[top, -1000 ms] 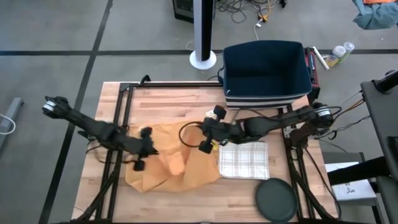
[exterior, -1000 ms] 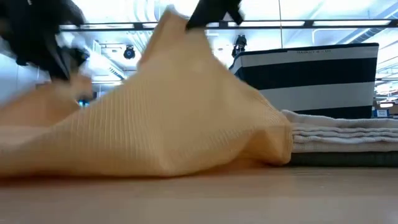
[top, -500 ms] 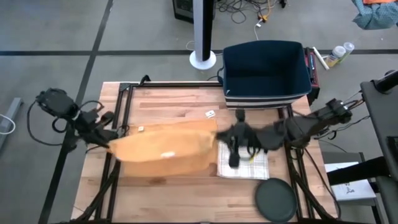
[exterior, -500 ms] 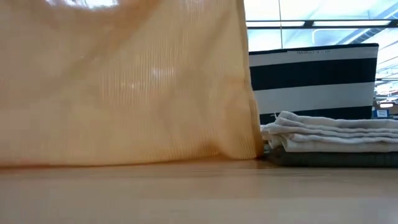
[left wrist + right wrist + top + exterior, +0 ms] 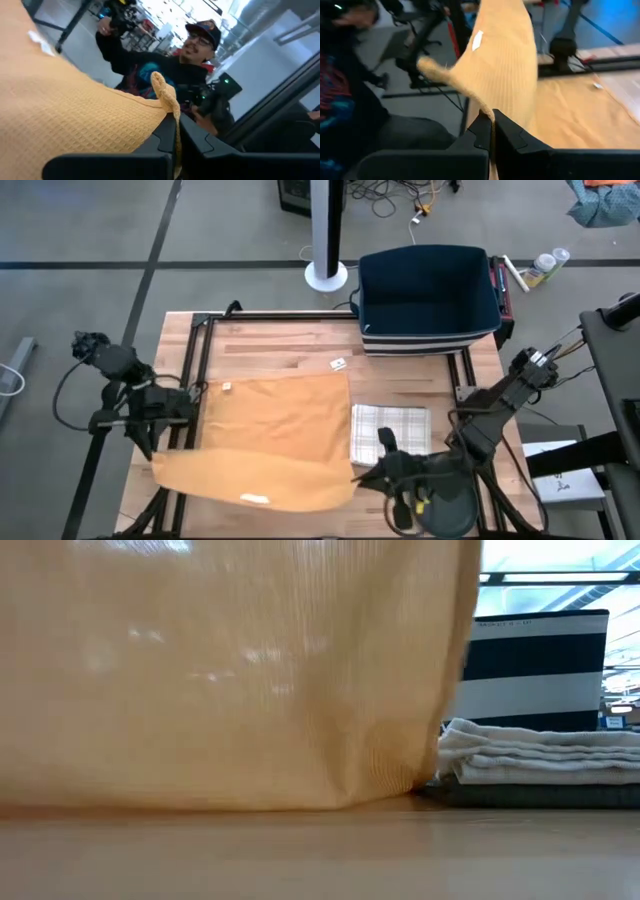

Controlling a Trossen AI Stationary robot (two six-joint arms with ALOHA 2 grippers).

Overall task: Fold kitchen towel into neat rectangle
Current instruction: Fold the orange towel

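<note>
Orange towel (image 5: 270,430) is lying spread across the table (image 5: 280,345), near edge lifted. Left gripper (image 5: 175,142) is pinching one near corner, jaws clamped on cloth. Right gripper (image 5: 491,132) is pinching the other corner likewise. Folded checked towel (image 5: 390,433) is sitting just beside it.

Two slim black jointed arms trailing looped black cables, each ending in angular dark jaws.
</note>
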